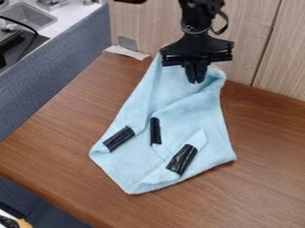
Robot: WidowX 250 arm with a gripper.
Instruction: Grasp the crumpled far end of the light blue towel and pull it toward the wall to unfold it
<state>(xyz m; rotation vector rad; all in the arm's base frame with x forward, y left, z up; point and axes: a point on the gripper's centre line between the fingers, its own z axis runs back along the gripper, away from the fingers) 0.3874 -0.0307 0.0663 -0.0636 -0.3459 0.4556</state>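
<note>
claw (195,80) closed at blue cloth (132,162) (grip on it unclear) | three black strips (182,159) on cloth

Pale blue cloth (128,167) with black bands (182,159), brown wood-grain table (65,129), blue-grey fabric panel (56,73)

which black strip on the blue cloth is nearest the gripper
The middle strip, the slimmest; the left strip and right strip lie farther from the gripper.

brown wood-grain table (59,133) under a light-blue cloth (196,111) with three black strips (182,159), white piece (126,52) at far corner
</note>
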